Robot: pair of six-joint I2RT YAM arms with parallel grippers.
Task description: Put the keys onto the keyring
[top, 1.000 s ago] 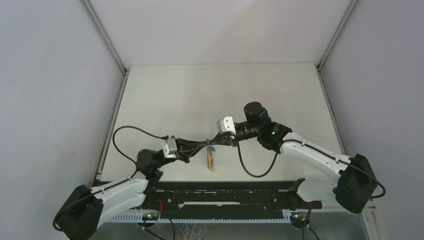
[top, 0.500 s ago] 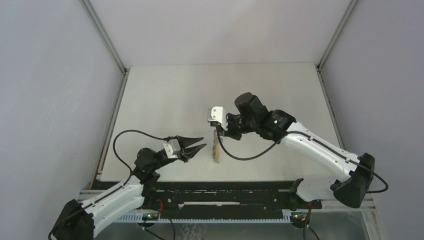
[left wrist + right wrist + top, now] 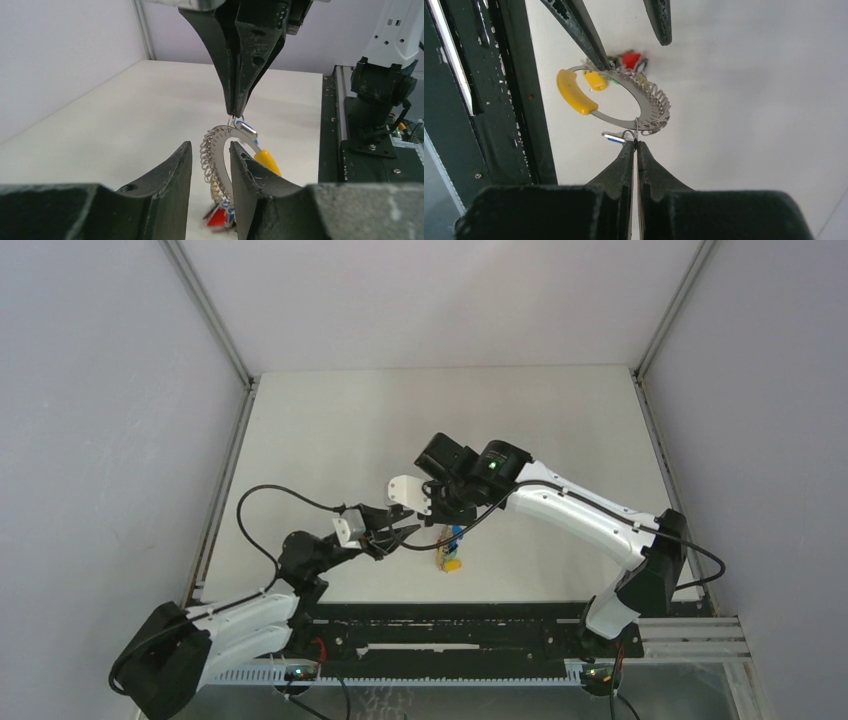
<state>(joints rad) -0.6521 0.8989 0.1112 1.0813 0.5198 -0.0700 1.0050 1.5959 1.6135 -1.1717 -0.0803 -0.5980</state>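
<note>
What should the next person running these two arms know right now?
Right gripper: jaws shut, pinching a small wire loop at the top of the keyring, which hangs from it over the table.
Left gripper: jaws open, one on either side of the hanging keyring, not clamped.
The keys: red, yellow and green heads bunch at the keyring's low end. A blue key sits by the pinch point.
Done: the bunched keys look threaded on.
Left: I cannot tell whether the blue key is on, so check it.
</note>
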